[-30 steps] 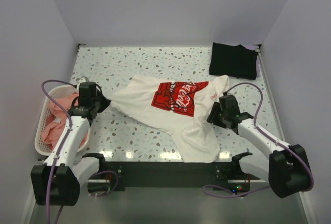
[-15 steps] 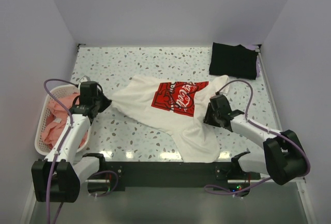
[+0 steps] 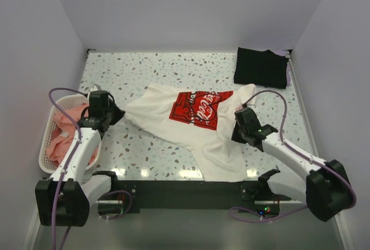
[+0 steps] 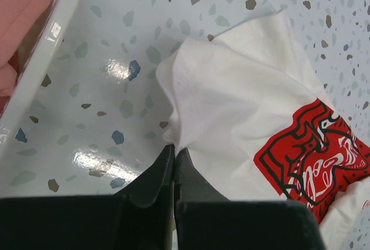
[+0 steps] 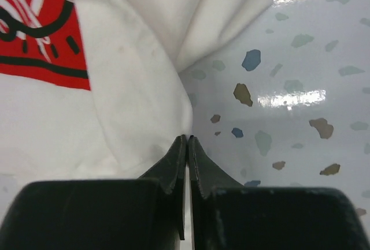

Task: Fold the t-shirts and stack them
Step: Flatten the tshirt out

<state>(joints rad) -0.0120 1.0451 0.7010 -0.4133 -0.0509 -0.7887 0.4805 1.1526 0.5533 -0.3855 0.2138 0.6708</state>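
Observation:
A white t-shirt (image 3: 193,131) with a red-and-white square print (image 3: 199,108) lies crumpled across the middle of the table. My left gripper (image 3: 118,114) is shut on its left edge; in the left wrist view the cloth (image 4: 243,100) puckers into the closed tips (image 4: 174,148). My right gripper (image 3: 236,129) is shut at its right edge; in the right wrist view the cloth (image 5: 127,117) bunches into the closed tips (image 5: 187,138). A folded black t-shirt (image 3: 261,67) lies at the back right corner. Salmon-pink t-shirts (image 3: 62,137) lie in the basket.
A white plastic lattice basket (image 3: 46,124) stands at the table's left edge beside my left arm; its rim shows in the left wrist view (image 4: 40,59). White walls close in the speckled table (image 3: 150,71) on three sides.
My right gripper moved left to the shirt's right edge, then drew slightly toward the near side. The left gripper has hardly moved and keeps its hold.

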